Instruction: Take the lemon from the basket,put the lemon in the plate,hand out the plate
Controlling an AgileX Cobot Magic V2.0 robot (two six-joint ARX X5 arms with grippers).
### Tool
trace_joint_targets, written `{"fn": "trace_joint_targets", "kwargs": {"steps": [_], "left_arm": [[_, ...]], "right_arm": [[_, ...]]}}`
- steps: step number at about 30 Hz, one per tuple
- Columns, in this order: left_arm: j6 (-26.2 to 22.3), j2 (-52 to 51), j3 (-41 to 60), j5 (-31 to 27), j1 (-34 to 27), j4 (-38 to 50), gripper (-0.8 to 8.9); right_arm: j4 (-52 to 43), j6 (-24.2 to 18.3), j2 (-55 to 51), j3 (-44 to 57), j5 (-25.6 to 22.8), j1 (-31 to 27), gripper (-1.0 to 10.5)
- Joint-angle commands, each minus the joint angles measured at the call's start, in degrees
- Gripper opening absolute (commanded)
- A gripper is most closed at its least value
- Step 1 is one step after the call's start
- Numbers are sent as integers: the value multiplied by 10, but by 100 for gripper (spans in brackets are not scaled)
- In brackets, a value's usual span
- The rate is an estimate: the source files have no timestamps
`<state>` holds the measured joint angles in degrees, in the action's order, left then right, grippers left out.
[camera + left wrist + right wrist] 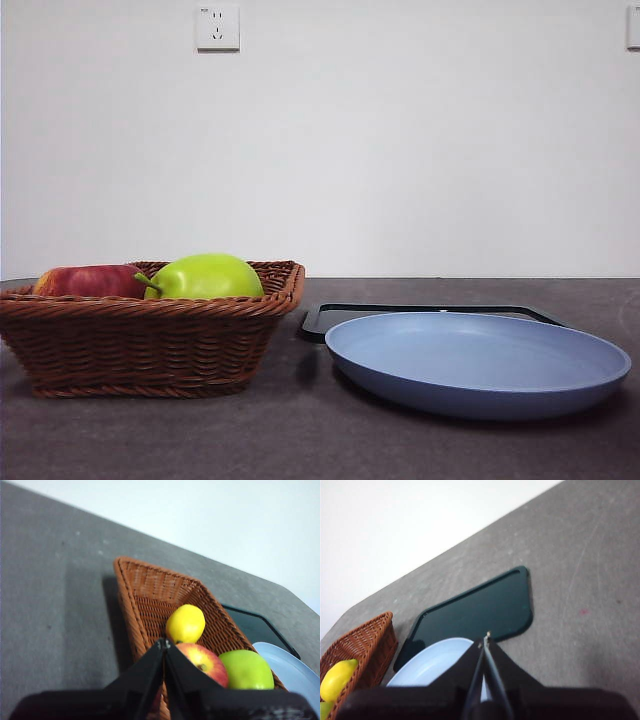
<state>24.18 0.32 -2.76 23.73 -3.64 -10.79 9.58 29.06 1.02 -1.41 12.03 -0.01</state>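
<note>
Short of the basket, left tool closed, empty

Your left claw hangs short of the basket with its jaws pressed together. In the basket you see the lemon, touching a red apple that sits beside a green fruit. The plate edge shows beyond, on the grey table.

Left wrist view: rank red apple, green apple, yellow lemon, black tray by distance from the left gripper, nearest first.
1. Red apple, in the brown wicker basket, some way ahead of the tips of the left gripper.
2. Yellow-green apple, beside the red one.
3. Small yellow lemon, just beyond them in the basket.
4. Flat black tray, outside the basket.
</note>
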Motion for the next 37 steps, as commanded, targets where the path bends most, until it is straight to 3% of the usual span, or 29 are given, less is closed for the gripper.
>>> {"fn": "trace_joint_targets", "kwargs": {"steps": [1, 9, 18, 23, 28, 33, 34, 37], "left_arm": [[12, 6, -37, -3, -2, -10, 7], [-8, 131, -130, -9, -1, -29, 7], [-111, 320, -252, 43, 7, -56, 7], [-141, 424, -329, 95, 30, -101, 7], [-168, 500, -387, 93, 70, -161, 7], [-169, 525, -397, 95, 112, -167, 12], [-169, 525, -397, 95, 116, -167, 40], [-167, 525, -397, 94, 123, -167, 276]], "right_arm": [[5, 16, 9, -32, 1, 1, 3], [65, -10, 100, -151, 3, 1, 3], [136, -95, 266, -292, 82, 1, 3], [198, -154, 359, -353, 124, 2, 3], [254, -203, 436, -387, 167, 2, 4], [273, -215, 478, -391, 164, 9, 57], [273, -215, 482, -391, 164, 9, 91], [273, -215, 491, -391, 161, 9, 204]]}}
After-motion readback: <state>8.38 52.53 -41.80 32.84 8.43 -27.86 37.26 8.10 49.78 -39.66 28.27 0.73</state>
